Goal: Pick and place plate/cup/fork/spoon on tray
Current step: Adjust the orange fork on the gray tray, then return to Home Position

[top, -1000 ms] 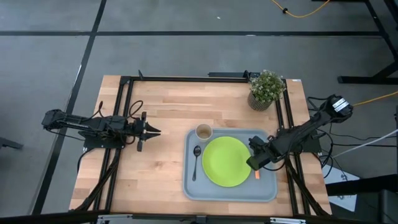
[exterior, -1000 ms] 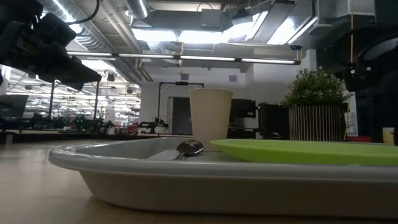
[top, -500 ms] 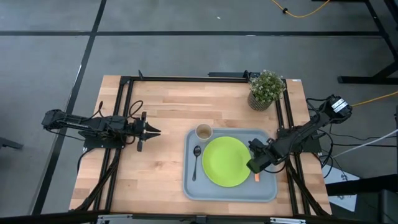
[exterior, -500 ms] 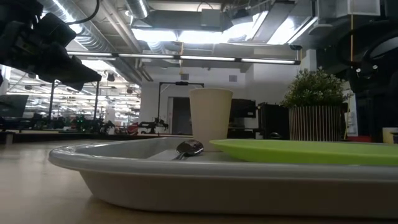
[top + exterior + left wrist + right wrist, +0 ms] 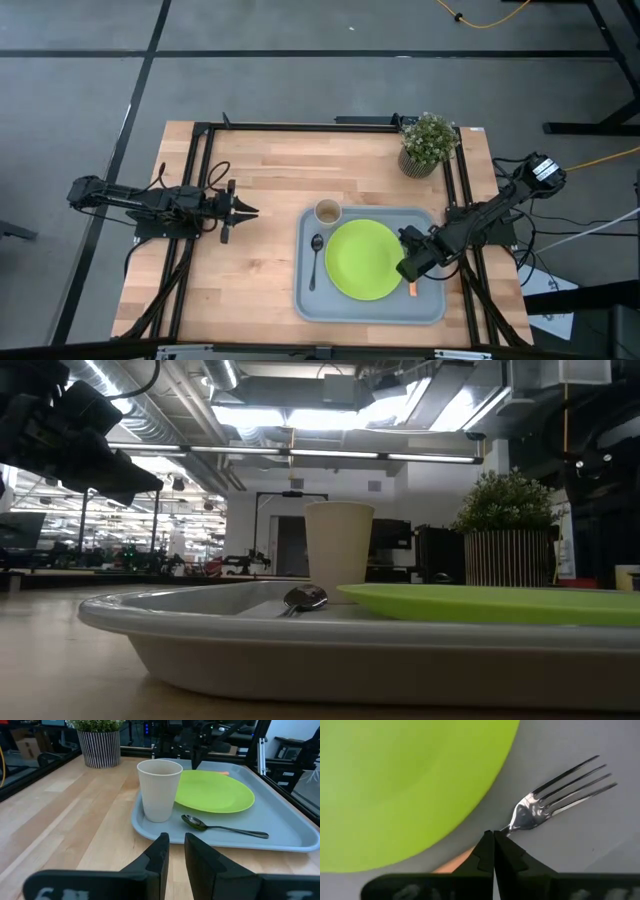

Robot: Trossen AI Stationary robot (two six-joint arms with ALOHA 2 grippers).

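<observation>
Lime-green and round, the flat plate [image 5: 364, 260] fills the middle of my light grey-blue rectangular plastic tray [image 5: 370, 308], which leaves only narrow strips along the tray's sides for the cutlery. That is why I have my right gripper [image 5: 410, 268] low over the strip just beside the plate's right edge, with its fingers pinched together on the neck of the small fork with silver tines and an orange handle [image 5: 555, 790]; the fork looks to lie flat on the tray floor, so I judge it ready to be let go. The small dark metallic spoon [image 5: 315, 257] lies in the opposite strip, and the tan cup [image 5: 327, 211] stands upright in the tray's far left corner. My left gripper [image 5: 244, 211] waits over bare wood well apart from the tray, fingers nearly together, holding nothing
</observation>
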